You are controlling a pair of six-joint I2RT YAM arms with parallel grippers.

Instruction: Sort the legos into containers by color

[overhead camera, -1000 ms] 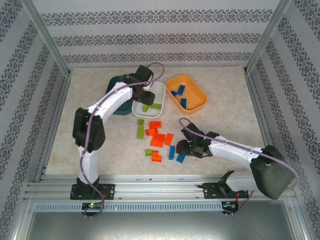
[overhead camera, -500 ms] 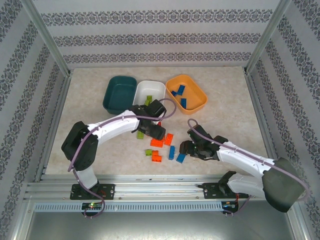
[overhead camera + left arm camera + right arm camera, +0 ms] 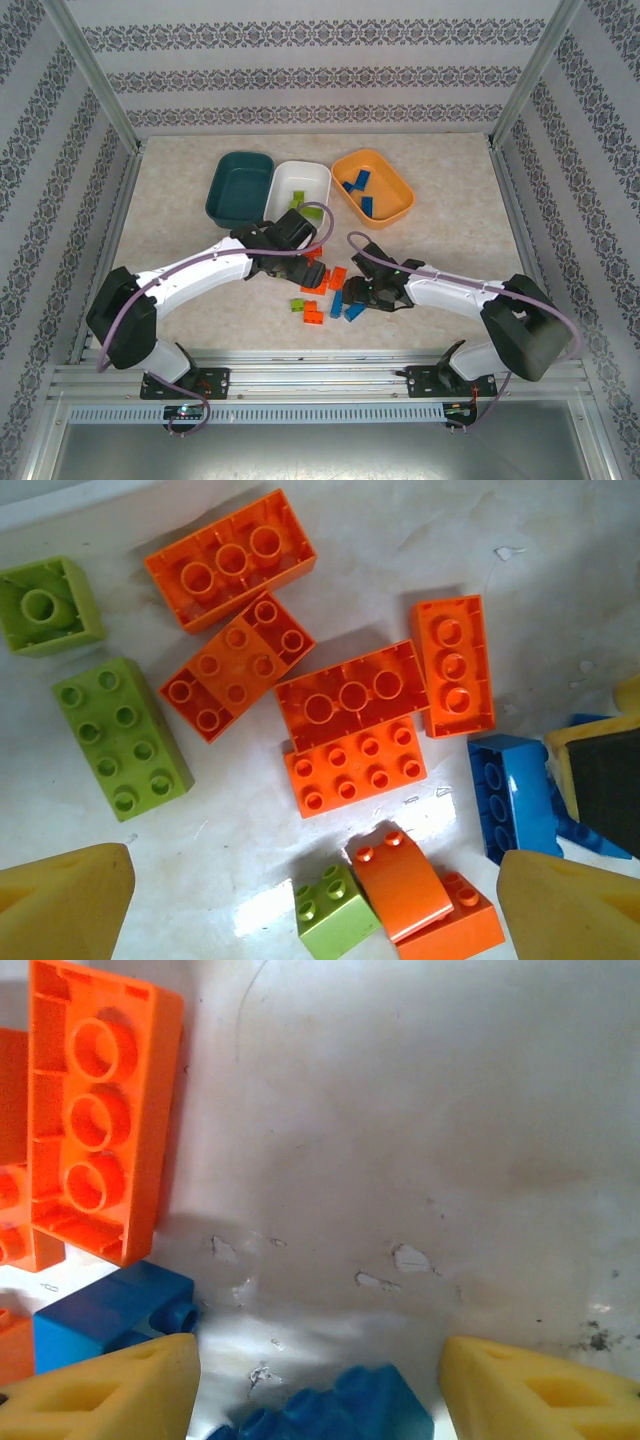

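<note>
Above the legos at mid-surface, both arms stretch low, left fingers spread wide over orange bricks, right fingers spread astride a blue brick, trays beyond.

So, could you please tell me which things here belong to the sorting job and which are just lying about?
For the job: orange legos, green legos, blue legos, teal tray, white tray, orange tray.
Just there: aluminium rail, patterned walls.
</note>
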